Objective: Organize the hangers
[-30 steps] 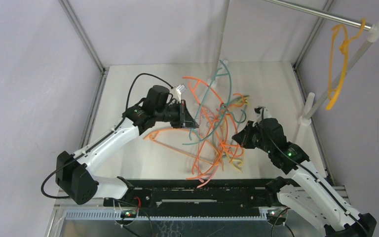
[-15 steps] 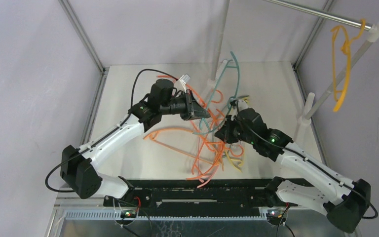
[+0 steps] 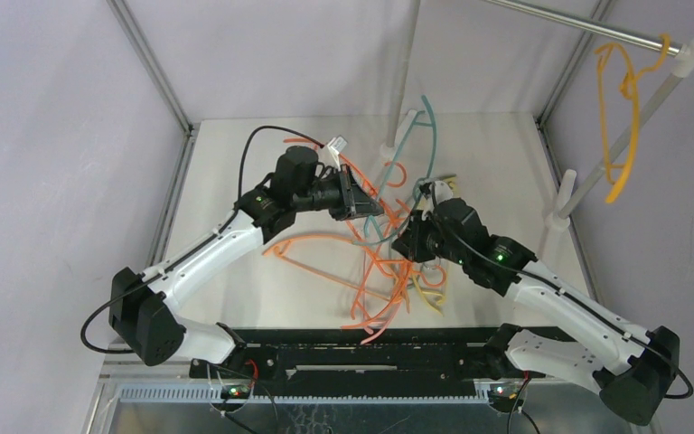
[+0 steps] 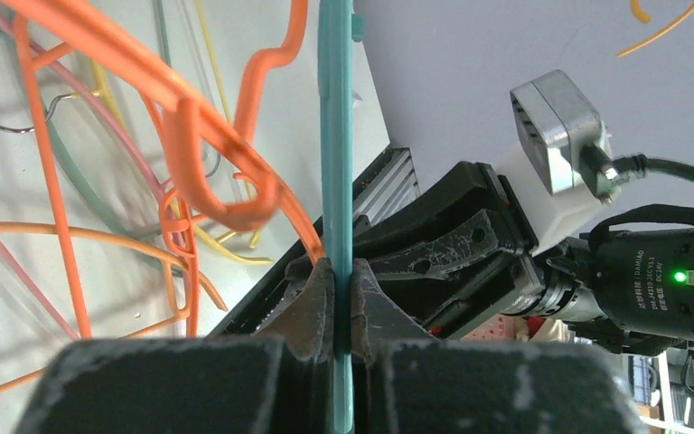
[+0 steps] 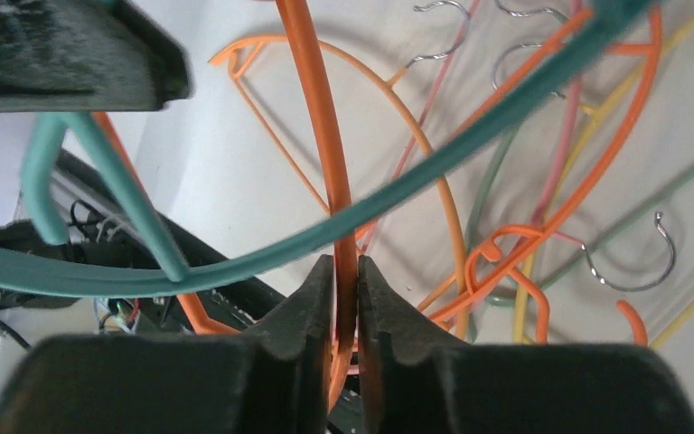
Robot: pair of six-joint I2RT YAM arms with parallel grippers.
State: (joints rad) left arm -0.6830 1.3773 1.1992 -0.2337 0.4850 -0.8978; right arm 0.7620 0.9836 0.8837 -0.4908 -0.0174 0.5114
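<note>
Yellow hanger (image 3: pixel 619 117) hung on far-right rail (image 3: pixel 578 23); tangled pile (image 3: pixel 389 271) on surface (image 3: pixel 235 163) yet unsorted. Teal hanger (image 4: pixel 336 136) gripped by left hand (image 4: pixel 343 271), orange hanger (image 5: pixel 321 117) by right hand (image 5: pixel 345 271).

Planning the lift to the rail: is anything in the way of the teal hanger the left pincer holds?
Yes. An orange hanger, clamped in the right pincer, crosses the teal hanger held by the left pincer. Beyond that crossing, nothing visible blocks the way to the rail.

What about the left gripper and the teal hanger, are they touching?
Touching. The left wrist view shows the left gripper pinching the teal hanger, with no gap on either side.
</note>
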